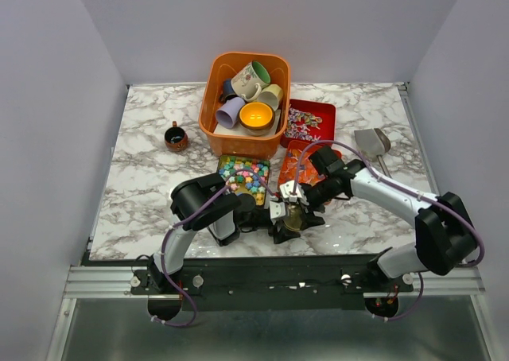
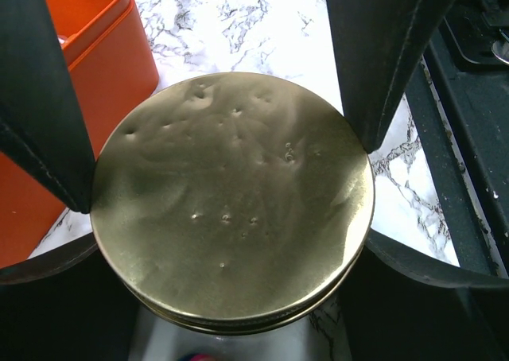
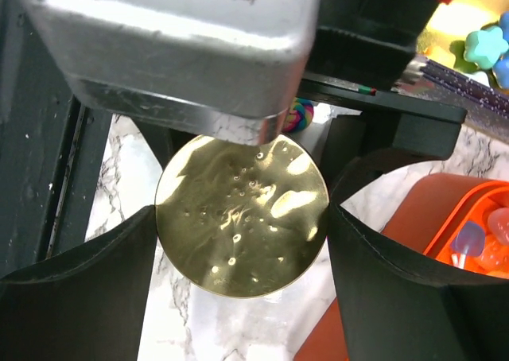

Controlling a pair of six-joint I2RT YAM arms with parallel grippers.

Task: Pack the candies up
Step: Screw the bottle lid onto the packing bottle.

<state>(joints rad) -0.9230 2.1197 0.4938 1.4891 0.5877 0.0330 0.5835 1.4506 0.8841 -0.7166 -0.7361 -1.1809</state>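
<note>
Candies [image 1: 245,175] of mixed colours fill an open tin [image 1: 220,168] at mid-table, just near of the orange basket [image 1: 238,142] of mugs [image 1: 251,78]. Right of the basket you have a red tray [image 1: 328,111] of speckled sweets [image 1: 302,124]. A second tray [image 1: 291,167] of orange-red sweets sits just near of the first, partly under your right arm. A small brown cup [image 1: 176,137] stands left of the basket and a metal scoop [image 1: 371,142] lies at the right. Your left gripper [image 1: 285,218] and right gripper [image 1: 294,210] meet at a gold-lidded jar [image 1: 293,217] near of the tin, close to the table's near edge.

Left wrist view: your left fingers [image 2: 48,138] stand wide apart, one on each side of the gold lid [image 2: 231,202], their tips against its rim, so the lid is gripped across its full width. An orange wall [image 2: 95,67] rises at the left.

Right wrist view: your right fingers [image 3: 79,289] flank the same lid [image 3: 241,214] and reach its edge. You cannot tell from this view whether they press on it. Star-shaped candies [image 3: 485,47] show at the top right and the tray of orange-red sweets at the lower right.
</note>
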